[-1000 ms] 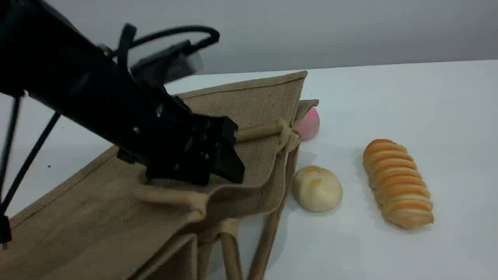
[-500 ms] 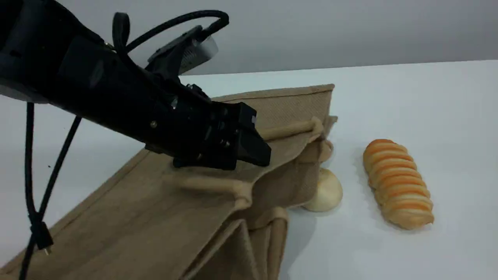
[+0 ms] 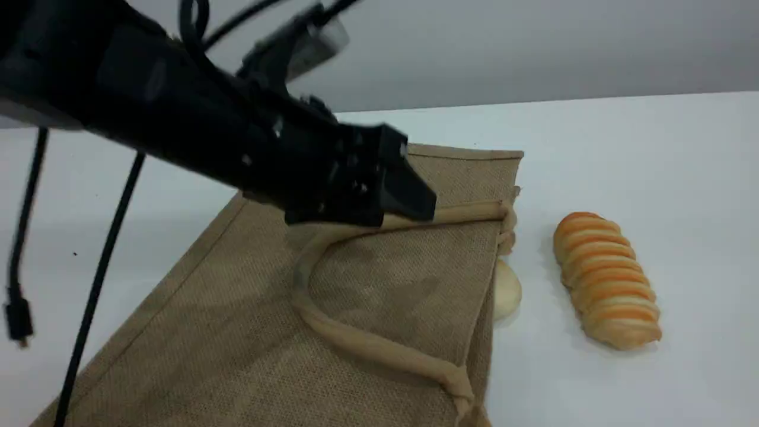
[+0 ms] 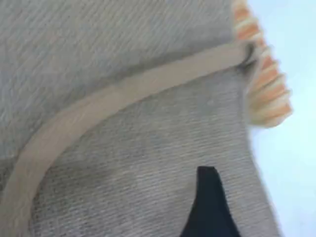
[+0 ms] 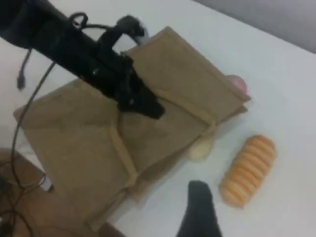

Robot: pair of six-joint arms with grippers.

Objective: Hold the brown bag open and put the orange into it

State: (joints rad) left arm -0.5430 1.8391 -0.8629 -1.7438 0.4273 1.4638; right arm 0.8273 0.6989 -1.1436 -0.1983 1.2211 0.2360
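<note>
Lying flat, tan woven brown bag [image 3: 379, 308] with beige rope handle [image 3: 362, 344], left tool [image 3: 415, 204] open above

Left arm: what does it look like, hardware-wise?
The left arm is matte black and bulky with small silver screws. It ends in a black wedge-shaped left gripper. Loose black cables hang from it, and a grey camera module sits on top.

1. Left arm, black with loose cables, slants down from the scene view's top-left corner, stretched low over the flat tan-brown woven jute bag [image 3: 379, 279].
2. Left gripper [image 3: 415, 204]: jaws spread, nothing held, tip just above the bag's beige rope handle [image 3: 332, 332].
3. Right gripper [image 5: 200, 210]: high above the bag, jaws wide apart, empty.
</note>
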